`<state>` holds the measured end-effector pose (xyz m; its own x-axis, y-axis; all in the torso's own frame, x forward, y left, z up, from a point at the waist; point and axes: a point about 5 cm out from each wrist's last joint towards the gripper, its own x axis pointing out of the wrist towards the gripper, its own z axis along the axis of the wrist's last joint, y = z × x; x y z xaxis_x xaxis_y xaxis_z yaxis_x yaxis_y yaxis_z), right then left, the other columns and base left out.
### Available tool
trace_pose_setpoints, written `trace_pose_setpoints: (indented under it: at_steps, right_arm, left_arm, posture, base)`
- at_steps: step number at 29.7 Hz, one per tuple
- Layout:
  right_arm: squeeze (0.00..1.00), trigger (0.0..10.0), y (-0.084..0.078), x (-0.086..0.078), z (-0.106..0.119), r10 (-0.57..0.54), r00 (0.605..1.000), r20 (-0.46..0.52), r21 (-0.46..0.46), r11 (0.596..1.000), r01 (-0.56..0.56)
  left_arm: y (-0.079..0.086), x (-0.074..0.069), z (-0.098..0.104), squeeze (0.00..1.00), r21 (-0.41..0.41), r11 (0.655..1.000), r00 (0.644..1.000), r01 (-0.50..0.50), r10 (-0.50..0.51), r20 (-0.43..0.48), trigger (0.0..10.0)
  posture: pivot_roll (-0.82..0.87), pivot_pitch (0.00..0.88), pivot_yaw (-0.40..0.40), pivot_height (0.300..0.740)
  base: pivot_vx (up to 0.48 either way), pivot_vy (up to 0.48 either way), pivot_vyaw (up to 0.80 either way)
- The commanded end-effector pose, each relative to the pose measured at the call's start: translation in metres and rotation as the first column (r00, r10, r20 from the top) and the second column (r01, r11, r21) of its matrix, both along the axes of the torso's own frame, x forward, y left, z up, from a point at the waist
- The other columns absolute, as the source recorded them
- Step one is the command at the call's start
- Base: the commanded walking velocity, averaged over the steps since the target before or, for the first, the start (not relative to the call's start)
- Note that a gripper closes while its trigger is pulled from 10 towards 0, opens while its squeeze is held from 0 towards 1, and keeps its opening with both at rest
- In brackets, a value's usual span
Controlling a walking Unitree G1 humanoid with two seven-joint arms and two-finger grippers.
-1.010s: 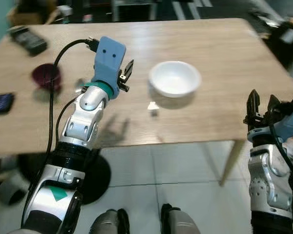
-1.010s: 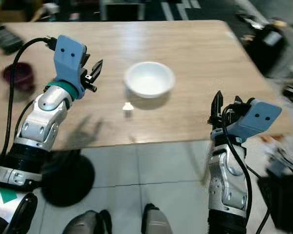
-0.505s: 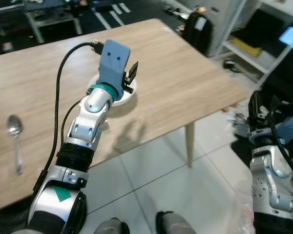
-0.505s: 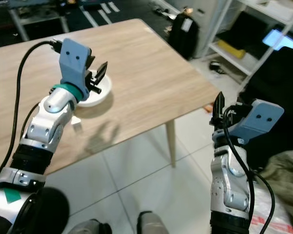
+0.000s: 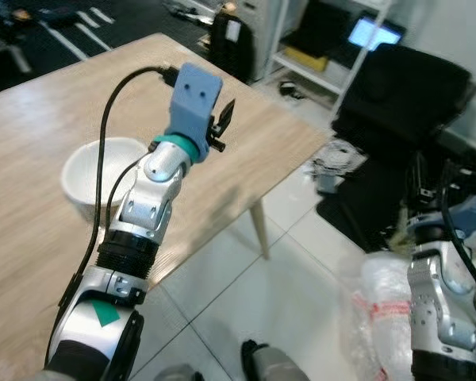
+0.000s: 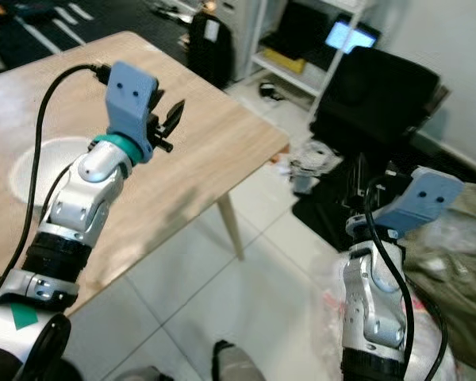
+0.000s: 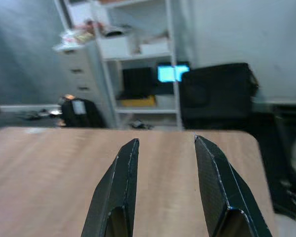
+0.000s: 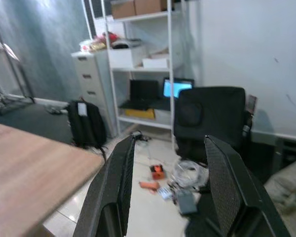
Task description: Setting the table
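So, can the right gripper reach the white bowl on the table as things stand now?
Probably not. The right gripper hangs open off the table's far corner, over the floor, while the white bowl sits beyond the raised left arm.

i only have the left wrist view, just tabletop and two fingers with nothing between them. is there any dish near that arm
Observer: Yes, a white bowl sits on the table, beside the left arm's forearm and behind the left gripper.
Operator: where's the right arm
Observer: The right gripper is off the table, over the floor past the table's corner, fingers apart and empty.
Operator: what's below it
Observer: A clear plastic bag lies on the floor tiles by the right arm.
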<state>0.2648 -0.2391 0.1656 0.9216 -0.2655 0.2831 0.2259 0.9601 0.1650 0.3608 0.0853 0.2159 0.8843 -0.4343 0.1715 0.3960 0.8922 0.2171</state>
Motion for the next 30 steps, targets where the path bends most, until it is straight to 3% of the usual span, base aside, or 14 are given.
trace_pose_setpoints:
  at_steps: [1,7,11,15,21,30]
  right_arm:
    - [0.0,10.0,0.002,-0.002,-0.005,0.003,1.0,-0.022,-0.028,1.0,-0.004]
    - [0.0,10.0,0.01,-0.001,-0.005,0.038,0.999,-0.029,-0.05,0.998,-0.039]
    - [0.0,10.0,0.024,0.003,-0.009,0.098,0.994,-0.042,-0.049,0.994,-0.1]
    - [0.0,10.0,0.04,0.009,-0.012,0.161,0.986,-0.049,-0.045,0.986,-0.163]
    - [0.0,10.0,0.052,0.018,-0.012,0.219,0.974,-0.049,-0.04,0.974,-0.221]
    - [0.0,10.0,0.056,0.016,-0.019,0.232,0.97,-0.069,-0.026,0.972,-0.234]
  left_arm:
    - [-0.003,-0.005,-0.016,0.0,-0.032,0.999,0.996,0.031,-0.034,-0.079,10.0]
    - [-0.001,-0.015,-0.04,0.0,-0.086,0.996,0.983,0.027,-0.042,-0.181,10.0]
    - [0.005,-0.03,-0.054,0.0,-0.012,1.0,0.992,0.021,-0.023,-0.128,10.0]
    - [0.017,-0.039,-0.058,0.0,0.005,1.0,0.995,-0.003,0.003,-0.102,10.0]
    - [0.036,-0.04,-0.063,0.0,0.043,0.998,0.993,-0.054,0.058,-0.104,10.0]
    - [0.039,-0.037,-0.064,0.0,0.05,0.996,0.991,-0.071,0.076,-0.113,10.0]
  posture:
    - [0.05,0.0,0.061,0.74]
    - [0.04,0.0,0.062,0.74]
    - [0.04,0.0,0.058,0.74]
    - [0.06,0.0,0.054,0.74]
    - [0.08,0.0,0.044,0.74]
    - [0.08,0.0,0.05,0.74]
  base:
    - [0.0,0.0,-0.8]
    - [0.0,0.0,-0.8]
    - [0.0,0.0,-0.8]
    - [0.0,0.0,-0.8]
    - [0.0,0.0,-0.8]
    - [0.0,0.0,-0.8]
